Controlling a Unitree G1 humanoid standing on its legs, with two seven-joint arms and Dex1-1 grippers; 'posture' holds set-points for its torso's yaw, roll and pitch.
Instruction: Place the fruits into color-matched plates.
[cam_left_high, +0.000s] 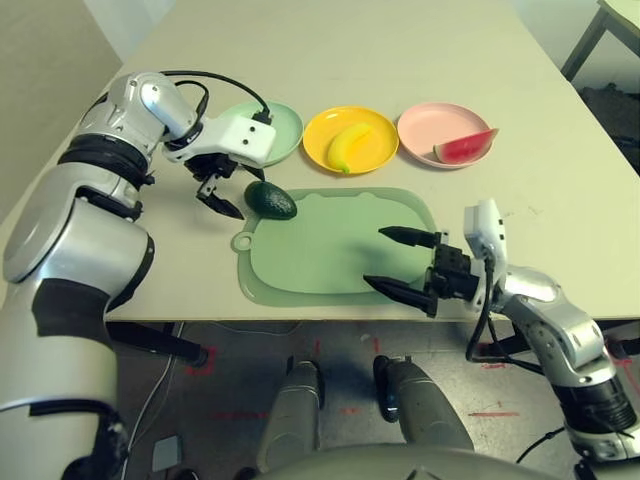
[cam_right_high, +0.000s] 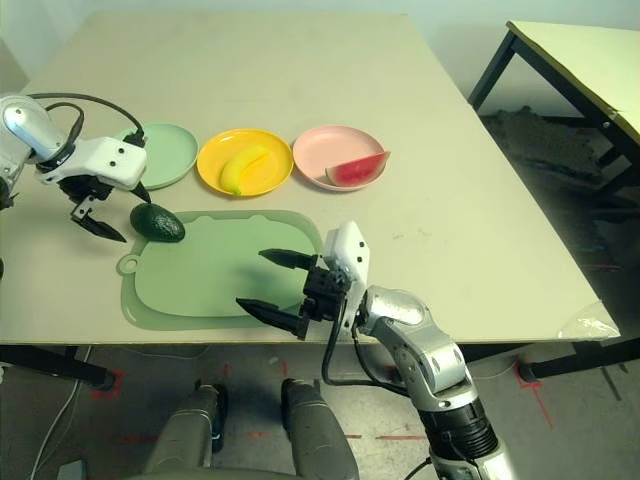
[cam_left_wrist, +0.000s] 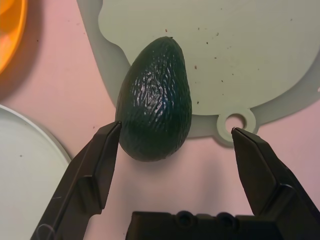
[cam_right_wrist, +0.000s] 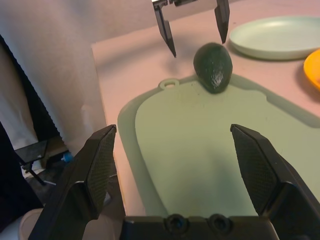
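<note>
Setting: beige table (cam_left_high: 420, 50) seen from above, bare floor showing past its near edge at the bottom of the frame.
Avocado: dark green avocado (cam_left_high: 271, 200), left of centre in the head view, lying on its side on the top-left corner of the cutting board (cam_left_high: 340, 245), partly over the board's edge onto the table.
Avocado axis: long axis runs roughly from upper left to lower right in the head view; which end is narrow is hard to tell there, though the left wrist view shows the narrow end over the board and the broad end nearest the fingers.
Left gripper: left gripper (cam_left_high: 215, 198) hangs just left of the avocado, pointing steeply down, fingers spread wide and empty, the avocado's broad end lying just in front of the gap between them; judged to be lining up for a grasp.
Green plate: mint green plate (cam_left_high: 285, 135) sits empty, just above the avocado, likely its destination.
Yellow plate: yellow plate (cam_left_high: 318, 140) at top centre already holds the banana (cam_left_high: 348, 145).
Pink plate: pink plate (cam_left_high: 425, 125) at upper right holds the watermelon wedge (cam_left_high: 465, 147).
Right gripper: right gripper (cam_left_high: 400, 262) waits over the board's lower right, pointing level toward the left, fingers wide apart, holding nothing.
</note>
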